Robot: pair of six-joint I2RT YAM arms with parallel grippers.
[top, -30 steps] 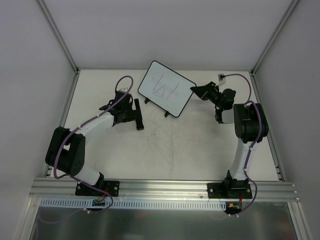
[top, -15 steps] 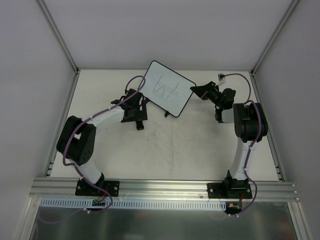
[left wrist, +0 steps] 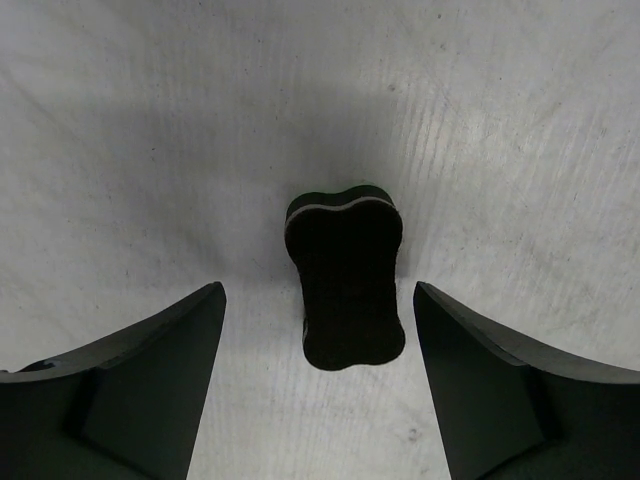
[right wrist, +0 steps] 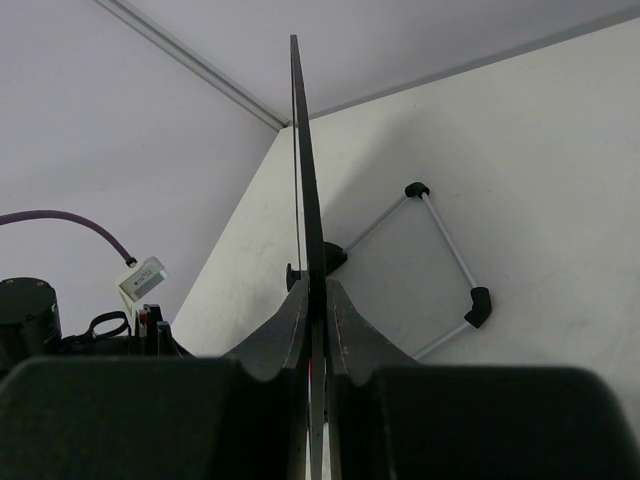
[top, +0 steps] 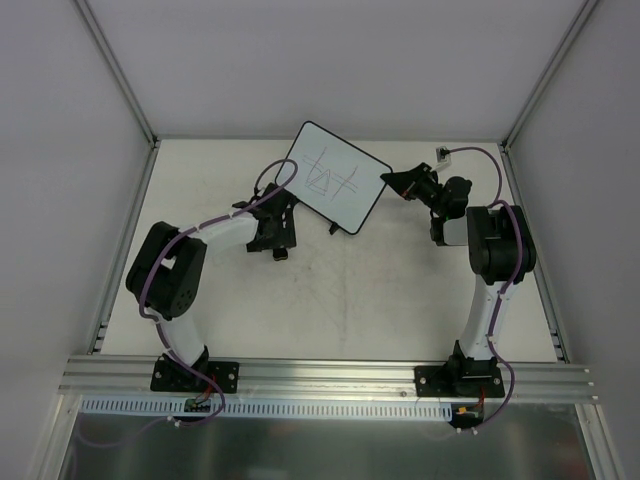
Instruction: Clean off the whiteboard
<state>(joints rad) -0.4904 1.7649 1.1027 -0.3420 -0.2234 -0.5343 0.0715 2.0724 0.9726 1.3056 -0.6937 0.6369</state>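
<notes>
White desk (top: 350, 300), white walls (top: 330, 70) on three sides. Whiteboard (top: 333, 177) stands at the far middle of the desk, turned so one corner points away, face toward the top camera. Thin pen lines (top: 328, 177) on its face: a triangle crossed by a few strokes. Two small black feet (top: 294, 203) show under its near-left edge.

My right jaws are pressed together on the whiteboard's right corner. In the right wrist view the whiteboard (right wrist: 303, 150) is edge-on, a thin dark line rising from between my right fingers (right wrist: 265, 345). A thin wire stand (right wrist: 445, 245) with black corners lies on the desk behind it.

My left jaws are spread wide, pointing down at the desk (left wrist: 150, 130) just beside the whiteboard's left corner, on its near side. Between my left fingers (left wrist: 130, 380) lies a black eraser (left wrist: 347, 275), waisted in shape, thin pale seam near its top, touching neither finger. From the top view I cannot make out the eraser under the left arm (top: 215, 235).
</notes>
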